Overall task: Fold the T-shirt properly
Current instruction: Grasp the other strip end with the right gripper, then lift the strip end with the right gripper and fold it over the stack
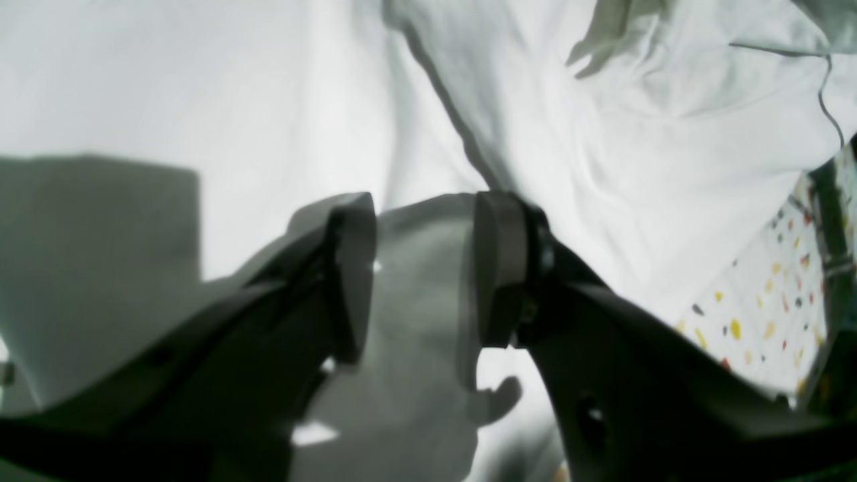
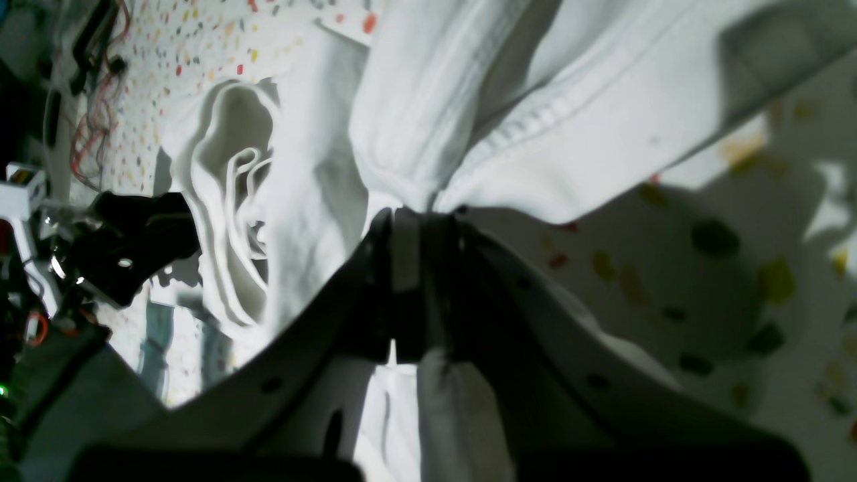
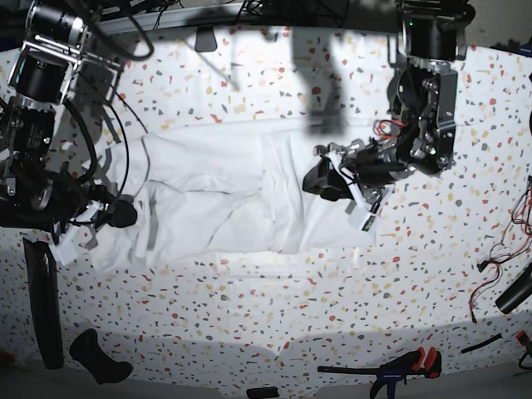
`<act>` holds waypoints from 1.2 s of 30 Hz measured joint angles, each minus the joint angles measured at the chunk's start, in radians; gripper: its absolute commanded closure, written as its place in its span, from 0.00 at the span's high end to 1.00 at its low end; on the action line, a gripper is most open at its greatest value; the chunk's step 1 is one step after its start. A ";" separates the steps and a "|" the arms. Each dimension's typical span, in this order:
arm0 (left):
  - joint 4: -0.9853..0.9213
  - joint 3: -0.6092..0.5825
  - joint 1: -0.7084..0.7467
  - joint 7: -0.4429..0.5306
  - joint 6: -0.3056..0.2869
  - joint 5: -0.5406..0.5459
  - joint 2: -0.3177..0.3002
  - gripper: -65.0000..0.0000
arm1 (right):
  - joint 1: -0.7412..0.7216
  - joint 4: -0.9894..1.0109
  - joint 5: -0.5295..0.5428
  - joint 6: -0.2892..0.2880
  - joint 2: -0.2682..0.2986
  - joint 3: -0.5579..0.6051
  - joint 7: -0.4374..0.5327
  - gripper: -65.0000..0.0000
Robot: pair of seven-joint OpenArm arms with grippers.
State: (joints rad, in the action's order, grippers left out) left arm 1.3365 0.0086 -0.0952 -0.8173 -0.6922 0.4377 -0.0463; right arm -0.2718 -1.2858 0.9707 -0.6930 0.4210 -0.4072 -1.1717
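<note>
The right gripper (image 2: 418, 251) is clamped tight on a hem fold of the big wrinkled white cotton T-shirt (image 3: 233, 204), near the speckled terrazzo table (image 3: 274, 324)'s left edge. Farther back, the left gripper (image 1: 422, 268) hovers half-open, empty. Best bet: the right one carries its held end rightward over the shirt, while the left stays about where it is.

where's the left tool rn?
Base view, right of center: left tool is open, over the T-shirt's right part, on the speckled table.
</note>
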 measured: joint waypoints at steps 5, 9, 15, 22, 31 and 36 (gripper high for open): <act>0.001 0.001 0.009 0.011 0.000 0.000 0.011 0.37 | -0.002 -0.095 0.003 0.000 -0.028 0.013 0.000 0.00; 0.001 0.003 0.009 0.010 0.001 -0.005 0.020 0.37 | -0.002 -0.106 0.001 0.000 -0.047 0.080 0.000 0.00; 0.002 -0.009 0.009 0.011 0.004 -0.027 0.039 0.37 | -0.018 -0.106 0.000 0.000 -0.144 0.200 -0.001 0.00; 0.004 -0.075 0.008 0.014 0.004 -0.034 0.039 0.37 | -0.112 -0.106 -0.061 0.000 -0.321 0.218 0.002 0.00; 0.004 -0.090 0.009 0.022 0.016 -0.034 0.041 0.37 | -0.111 -0.106 -0.183 0.000 -0.473 0.257 0.001 0.00; 0.004 -0.092 0.008 0.029 0.019 -0.034 0.041 0.37 | -0.092 -0.108 -0.192 0.000 -0.471 0.410 0.004 0.00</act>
State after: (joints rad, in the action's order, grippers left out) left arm 1.3403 -0.0837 -0.0868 -0.7883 -0.6727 0.4034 -0.0051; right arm -0.3637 -1.3933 0.7792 -0.6930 -0.0498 0.0025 -1.1675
